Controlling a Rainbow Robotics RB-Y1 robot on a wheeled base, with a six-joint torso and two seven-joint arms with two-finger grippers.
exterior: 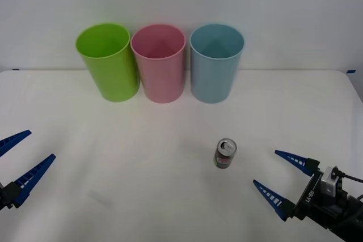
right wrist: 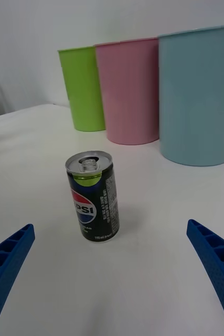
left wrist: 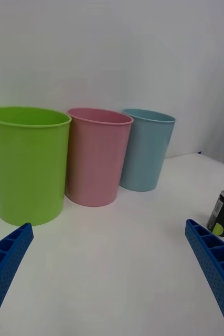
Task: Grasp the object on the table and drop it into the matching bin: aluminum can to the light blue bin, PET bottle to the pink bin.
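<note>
A small dark aluminum can with a silver top stands upright on the white table, right of centre. The right wrist view shows the can close ahead, with a red, white and blue logo. My right gripper hovers open just right of the can, fingers spread and apart from it. At the table's left edge my left gripper is open and holds nothing. The pink bin and the light blue bin stand at the back.
A lime green bin stands left of the pink one, the three in a tight row against the white wall. The table's far edge runs just behind the bins.
</note>
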